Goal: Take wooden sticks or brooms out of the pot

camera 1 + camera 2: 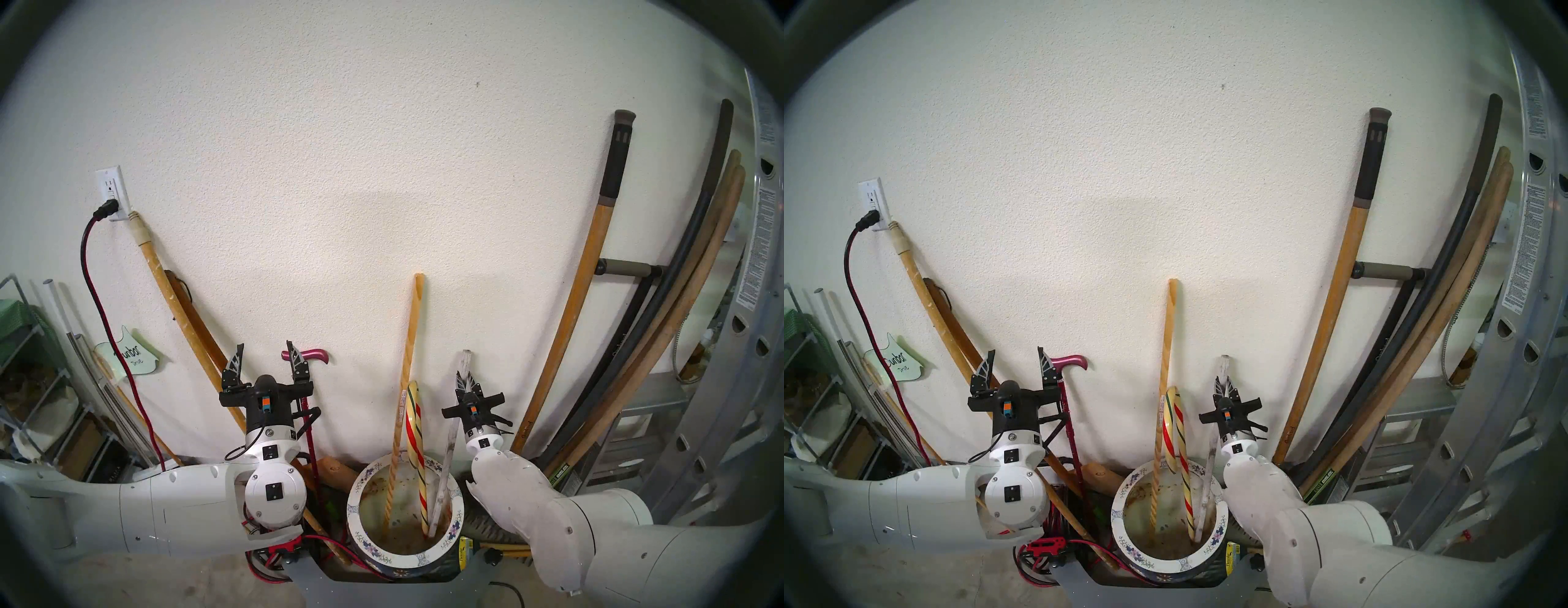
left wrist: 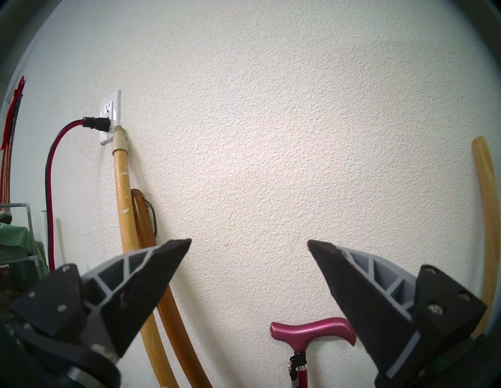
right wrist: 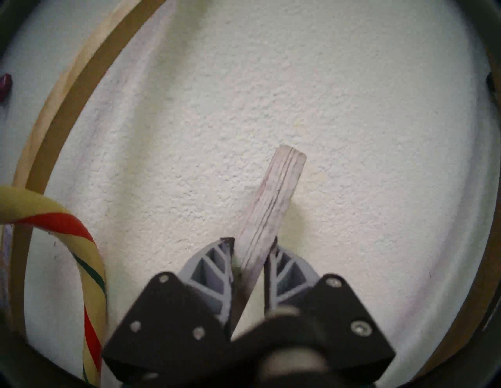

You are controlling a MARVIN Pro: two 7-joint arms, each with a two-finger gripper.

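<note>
The pot (image 1: 360, 537) (image 1: 1123, 526), white-rimmed with blue flowers, stands low in the middle against the wall. Three sticks stand in it: a pale yellow pole (image 1: 409, 352) (image 1: 1166, 352) (image 2: 488, 206), a cream cane striped red and green (image 1: 418, 446) (image 1: 1180, 441) (image 3: 92, 260), and a thin grey-white slat (image 1: 445, 467) (image 1: 1208, 471) (image 3: 273, 200). My right gripper (image 1: 466, 381) (image 1: 1225, 383) (image 3: 253, 242) is shut on the slat near its top end. My left gripper (image 1: 265, 352) (image 1: 1016, 361) (image 2: 249, 245) is open and empty, left of the pot.
A magenta walking cane (image 1: 312, 354) (image 2: 311, 329) stands just right of my left gripper. Orange-brown tool handles (image 1: 178, 305) lean left, more handles (image 1: 585, 305) and a dark pipe lean right. A metal ladder (image 1: 755, 339) is at far right, a wire shelf (image 1: 34, 382) at far left.
</note>
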